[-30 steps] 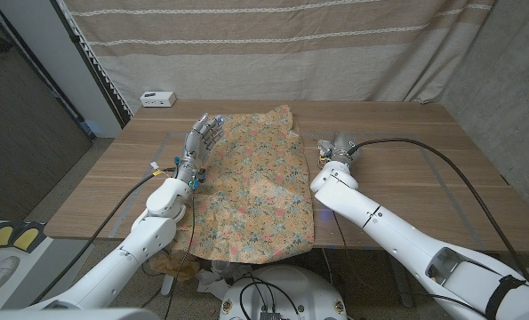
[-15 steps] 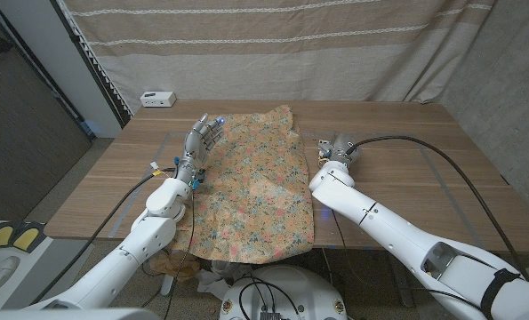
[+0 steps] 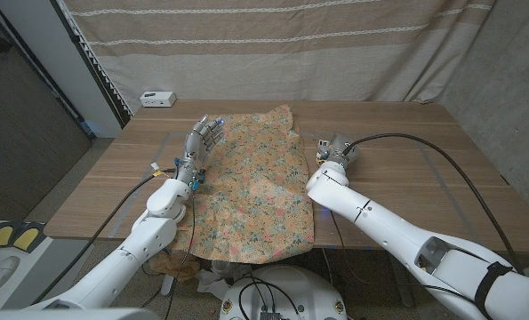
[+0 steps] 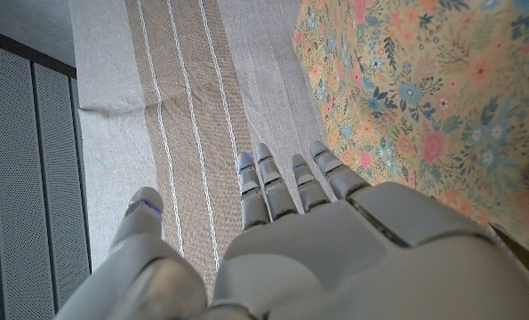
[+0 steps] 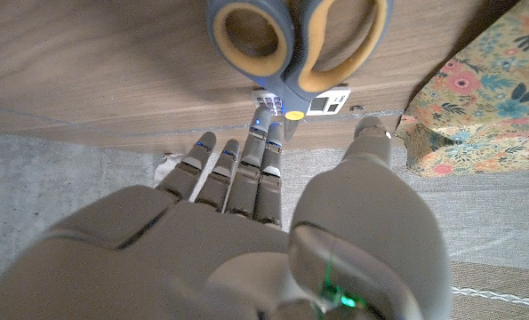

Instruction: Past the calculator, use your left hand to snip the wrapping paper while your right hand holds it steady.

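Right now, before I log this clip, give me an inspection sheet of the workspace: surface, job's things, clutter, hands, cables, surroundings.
Surface: wooden table, bare wood around the paper.
Job's things: floral wrapping paper lies spread mid-table, its near edge hanging over the table's front; scissors with blue and orange handles lie on the wood just past the right hand's fingertips, beside the paper's edge. Calculator: small and white, by the scissors' blades at the right hand's fingertips.
Clutter: small white box at the far left corner.
Hands: left hand over the paper's left edge, fingers apart, holding nothing; right hand beside the paper's right edge, holding nothing.
Cables: black cable loops over the table from the right wrist; wires along the left forearm.
Surroundings: striped curtain behind the table.
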`<state>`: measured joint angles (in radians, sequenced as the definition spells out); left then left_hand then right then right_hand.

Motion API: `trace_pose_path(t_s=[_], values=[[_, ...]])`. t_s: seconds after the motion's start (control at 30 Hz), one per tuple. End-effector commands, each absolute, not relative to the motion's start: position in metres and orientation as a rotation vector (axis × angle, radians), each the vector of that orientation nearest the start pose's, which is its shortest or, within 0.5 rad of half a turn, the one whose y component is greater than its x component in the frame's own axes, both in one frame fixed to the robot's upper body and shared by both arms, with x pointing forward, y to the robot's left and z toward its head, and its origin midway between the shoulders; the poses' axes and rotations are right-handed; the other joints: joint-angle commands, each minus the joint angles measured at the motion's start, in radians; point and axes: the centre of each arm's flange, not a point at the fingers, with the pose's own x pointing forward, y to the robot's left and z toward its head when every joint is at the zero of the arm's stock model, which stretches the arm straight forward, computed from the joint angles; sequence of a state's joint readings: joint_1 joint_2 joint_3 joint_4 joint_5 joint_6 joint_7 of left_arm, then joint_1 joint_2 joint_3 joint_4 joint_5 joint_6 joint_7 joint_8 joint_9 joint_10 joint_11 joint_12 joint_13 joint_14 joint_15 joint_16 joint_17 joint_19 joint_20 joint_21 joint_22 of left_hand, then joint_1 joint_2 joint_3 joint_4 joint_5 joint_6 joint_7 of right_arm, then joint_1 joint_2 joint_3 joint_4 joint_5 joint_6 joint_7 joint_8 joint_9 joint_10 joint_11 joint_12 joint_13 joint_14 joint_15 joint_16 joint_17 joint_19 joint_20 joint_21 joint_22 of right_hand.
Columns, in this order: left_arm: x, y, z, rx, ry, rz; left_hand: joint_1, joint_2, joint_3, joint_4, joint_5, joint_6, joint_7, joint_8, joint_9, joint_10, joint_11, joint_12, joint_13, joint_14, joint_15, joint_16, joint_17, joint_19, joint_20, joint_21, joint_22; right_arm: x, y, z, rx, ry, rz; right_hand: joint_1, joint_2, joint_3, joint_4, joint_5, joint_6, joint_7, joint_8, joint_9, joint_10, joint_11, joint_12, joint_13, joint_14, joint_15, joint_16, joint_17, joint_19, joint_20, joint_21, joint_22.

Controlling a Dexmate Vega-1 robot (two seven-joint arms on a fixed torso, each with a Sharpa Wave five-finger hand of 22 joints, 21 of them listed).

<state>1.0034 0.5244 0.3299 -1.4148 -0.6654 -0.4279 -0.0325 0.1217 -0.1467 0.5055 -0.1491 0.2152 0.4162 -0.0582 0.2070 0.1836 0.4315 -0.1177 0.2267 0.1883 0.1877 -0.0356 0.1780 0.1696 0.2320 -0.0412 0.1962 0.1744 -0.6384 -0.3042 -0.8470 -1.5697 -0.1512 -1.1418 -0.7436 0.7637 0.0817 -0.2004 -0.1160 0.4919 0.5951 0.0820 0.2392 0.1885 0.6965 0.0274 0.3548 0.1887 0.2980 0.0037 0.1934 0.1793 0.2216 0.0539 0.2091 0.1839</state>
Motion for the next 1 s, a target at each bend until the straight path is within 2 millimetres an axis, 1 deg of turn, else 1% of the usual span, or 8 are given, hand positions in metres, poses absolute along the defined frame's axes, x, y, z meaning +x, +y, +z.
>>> trace_pose_path(t_s=[0.03, 0.23, 0.5, 0.6, 0.67, 0.7, 0.83, 1.0], values=[[0.6125, 0.2902, -0.0631, -0.097, -0.680, -0.225, 0.004, 0.003, -0.003, 0.000, 0.002, 0.010, 0.000, 0.003, 0.003, 0.009, -0.002, -0.005, 0.003, -0.001, -0.107, 0.006, 0.004, -0.003, -0.049, 0.000, 0.003, 0.6284, -0.1363, -0.0466, -1.073, -0.105, -0.672, -0.008, 0.002, -0.005, 0.007, -0.004, 0.012, -0.004, -0.003, 0.006, 0.013, -0.004, -0.001, 0.005, 0.029, 0.054, 0.008, 0.004, 0.007, 0.008, 0.001, 0.005], [0.6127, 0.2912, -0.0640, -0.102, -0.680, -0.221, 0.004, 0.003, -0.004, 0.000, 0.002, 0.009, 0.001, 0.002, 0.003, 0.011, 0.000, -0.005, 0.003, -0.001, -0.107, 0.006, 0.004, -0.003, -0.049, 0.000, 0.003, 0.6303, -0.1351, -0.0500, -1.087, -0.097, -0.674, -0.006, 0.001, -0.005, 0.006, -0.004, 0.014, -0.012, -0.003, 0.007, 0.017, -0.005, -0.001, 0.005, 0.029, 0.056, 0.006, 0.004, 0.009, 0.013, 0.002, 0.005], [0.6135, 0.2918, -0.0644, -0.104, -0.679, -0.221, 0.004, 0.003, -0.005, 0.001, 0.002, 0.008, 0.001, 0.000, 0.003, 0.011, -0.003, -0.006, 0.003, -0.002, -0.108, 0.006, 0.004, -0.004, -0.048, -0.001, 0.003, 0.6307, -0.1338, -0.0511, -1.092, -0.103, -0.688, 0.009, 0.003, 0.000, -0.002, -0.004, 0.029, -0.020, 0.001, 0.008, 0.033, -0.012, 0.002, 0.007, 0.032, 0.041, 0.005, 0.003, 0.014, 0.012, 0.004, 0.005], [0.6138, 0.2919, -0.0652, -0.105, -0.677, -0.220, 0.004, 0.003, -0.005, 0.001, 0.002, 0.008, 0.000, 0.000, 0.003, 0.011, -0.010, -0.007, 0.003, -0.003, -0.107, 0.006, 0.004, -0.004, -0.048, -0.001, 0.003, 0.6311, -0.1338, -0.0515, -1.093, -0.098, -0.690, 0.022, 0.004, 0.004, -0.007, -0.004, 0.035, -0.026, 0.002, 0.009, 0.047, -0.018, 0.005, 0.007, 0.037, 0.037, 0.005, 0.003, 0.018, 0.011, 0.005, 0.006], [0.6137, 0.2920, -0.0654, -0.105, -0.677, -0.220, 0.004, 0.003, -0.005, 0.001, 0.002, 0.008, 0.000, -0.001, 0.003, 0.012, -0.006, -0.007, 0.003, -0.003, -0.107, 0.006, 0.004, -0.004, -0.047, -0.001, 0.003, 0.6318, -0.1338, -0.0520, -1.097, -0.094, -0.688, 0.028, 0.005, 0.007, -0.010, -0.003, 0.037, -0.028, 0.003, 0.009, 0.050, -0.021, 0.006, 0.007, 0.039, 0.031, 0.005, 0.003, 0.019, 0.011, 0.005, 0.006], [0.6137, 0.2921, -0.0655, -0.105, -0.677, -0.220, 0.004, 0.004, -0.006, 0.001, 0.002, 0.008, 0.000, -0.001, 0.003, 0.012, 0.003, -0.008, 0.003, -0.003, -0.107, 0.006, 0.004, -0.005, -0.047, -0.001, 0.003, 0.6322, -0.1339, -0.0524, -1.095, -0.093, -0.688, 0.030, 0.005, 0.007, -0.011, -0.003, 0.038, -0.029, 0.003, 0.010, 0.051, -0.021, 0.006, 0.008, 0.039, 0.029, 0.005, 0.003, 0.019, 0.011, 0.005, 0.006], [0.6138, 0.2927, -0.0655, -0.106, -0.679, -0.219, 0.004, 0.004, -0.006, 0.001, 0.002, 0.008, 0.001, -0.001, 0.003, 0.012, -0.004, -0.008, 0.003, -0.003, -0.107, 0.006, 0.004, -0.006, -0.047, -0.001, 0.003, 0.6334, -0.1339, -0.0534, -1.102, -0.083, -0.688, 0.035, 0.007, 0.009, -0.012, -0.003, 0.039, -0.028, 0.003, 0.010, 0.052, -0.021, 0.005, 0.008, 0.037, 0.025, 0.004, 0.003, 0.020, 0.010, 0.005, 0.006], [0.6151, 0.2924, -0.0655, -0.105, -0.677, -0.220, 0.004, 0.004, -0.007, 0.001, 0.002, 0.008, 0.001, -0.002, 0.003, 0.011, -0.003, -0.010, 0.003, -0.003, -0.107, 0.006, 0.004, -0.006, -0.047, -0.001, 0.003, 0.6353, -0.1318, -0.0542, -1.132, -0.089, -0.698, 0.040, 0.008, 0.012, -0.014, -0.004, 0.043, -0.029, 0.004, 0.010, 0.054, -0.019, 0.004, 0.008, 0.036, 0.019, 0.003, 0.003, 0.017, 0.012, 0.004, 0.006]])
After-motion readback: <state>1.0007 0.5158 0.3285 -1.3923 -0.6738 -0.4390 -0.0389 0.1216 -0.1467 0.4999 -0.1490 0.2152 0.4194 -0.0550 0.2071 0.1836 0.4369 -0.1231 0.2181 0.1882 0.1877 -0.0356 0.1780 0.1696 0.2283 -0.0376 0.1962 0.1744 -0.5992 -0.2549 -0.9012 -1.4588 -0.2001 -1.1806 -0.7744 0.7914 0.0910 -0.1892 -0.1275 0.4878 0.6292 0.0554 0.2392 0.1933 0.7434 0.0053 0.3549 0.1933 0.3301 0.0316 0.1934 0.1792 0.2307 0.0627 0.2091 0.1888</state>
